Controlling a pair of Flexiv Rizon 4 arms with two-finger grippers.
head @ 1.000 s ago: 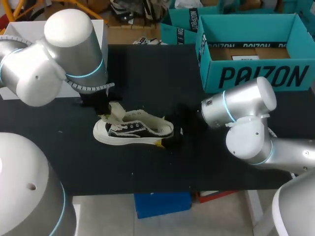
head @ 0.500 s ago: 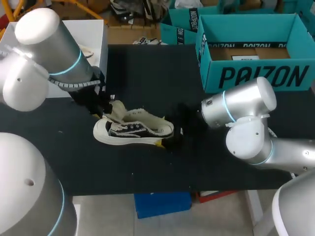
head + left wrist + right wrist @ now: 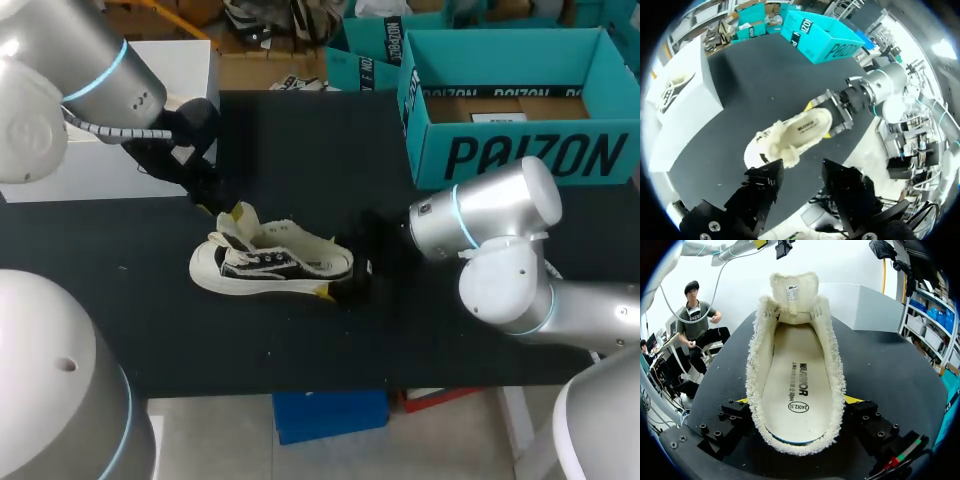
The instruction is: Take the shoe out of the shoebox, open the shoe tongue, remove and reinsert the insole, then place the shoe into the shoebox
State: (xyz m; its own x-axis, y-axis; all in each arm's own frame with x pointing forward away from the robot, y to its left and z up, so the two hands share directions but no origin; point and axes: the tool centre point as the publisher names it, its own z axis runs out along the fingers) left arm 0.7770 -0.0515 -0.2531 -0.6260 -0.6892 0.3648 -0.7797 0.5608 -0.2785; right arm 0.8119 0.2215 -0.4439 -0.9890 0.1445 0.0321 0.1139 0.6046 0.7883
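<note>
Closest to us, the shoe [image 3: 272, 265] lies on its sole on the black table [image 3: 300, 140]. It has not shifted over the last second. Our right claw [image 3: 797, 402] has stayed clenched on the heel, one yellow tip pressed to each side, and that arm has not moved either.

The change is one step further out, at the toe end. A second ago our left claw [image 3: 801, 175] was low over the laces, right at the tongue [image 3: 794, 295]. Since then that arm has swung up and back toward the far left. The claw now hangs above and beyond the shoe, released, its fingers spread with nothing between them. The tongue is left standing upright, folded clear of the opening.

We read this as the tongue step done. From the heel, the whole insole [image 3: 795, 385] shows, still lying flat inside the fleece-lined shoe, so pulling it out looks like the next job. The left claw is free for that while the right pins the heel.

At the far left stands the white shoebox [image 3: 520, 110], open and apart from the shoe, waiting for the last step.
</note>
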